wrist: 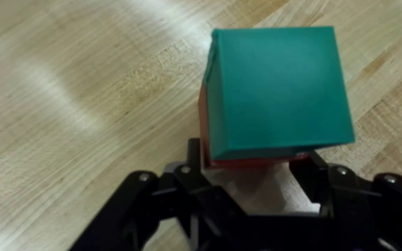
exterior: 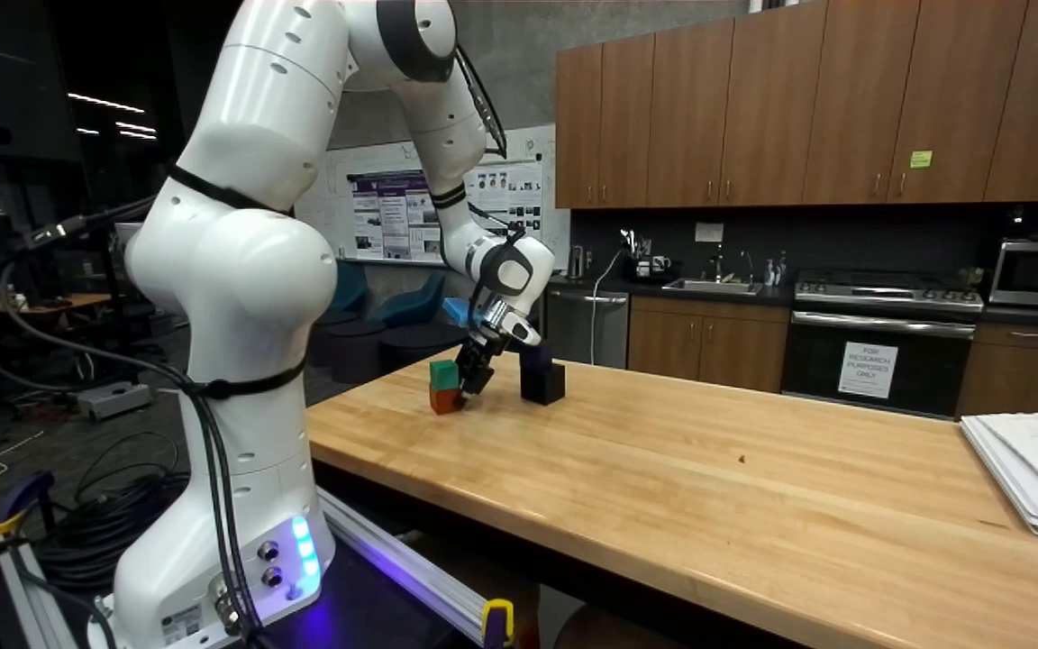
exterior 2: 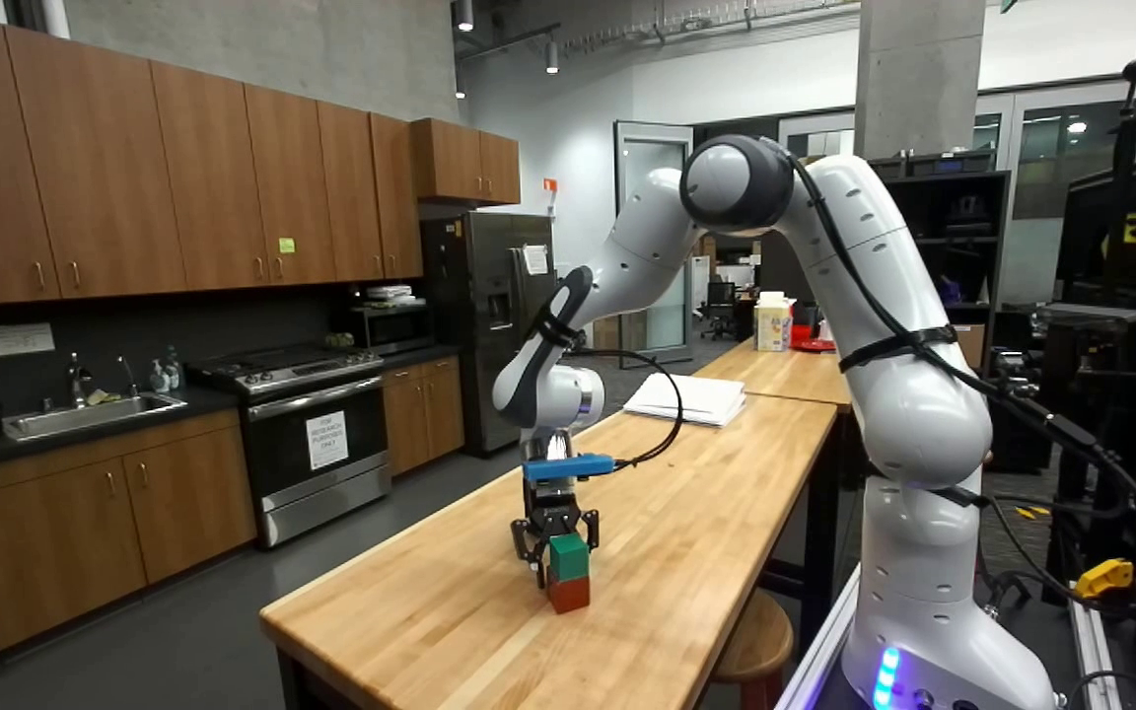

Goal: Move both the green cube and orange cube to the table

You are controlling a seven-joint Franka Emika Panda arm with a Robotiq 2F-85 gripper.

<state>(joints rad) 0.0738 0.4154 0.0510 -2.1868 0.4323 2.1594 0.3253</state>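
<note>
The green cube (exterior: 444, 374) sits on top of the orange cube (exterior: 443, 402), and the orange cube stands on the wooden table (exterior: 663, 460). The same stack shows in the other view, green cube (exterior 2: 569, 557) above orange cube (exterior 2: 569, 595). In the wrist view the green cube (wrist: 284, 90) covers most of the orange cube (wrist: 203, 118). My gripper (wrist: 251, 164) is low beside the stack, its fingers on both sides of the orange cube, close against it. The right fingertip is partly hidden under the green cube. It is opening around the orange cube.
A black cube (exterior: 543, 383) with a dark cube (exterior: 535, 353) on top stands just beyond the gripper. A paper stack (exterior: 1037, 469) lies at the far end of the table, also in an exterior view (exterior 2: 691, 399). The table (exterior 2: 667, 552) has its corner near the stack.
</note>
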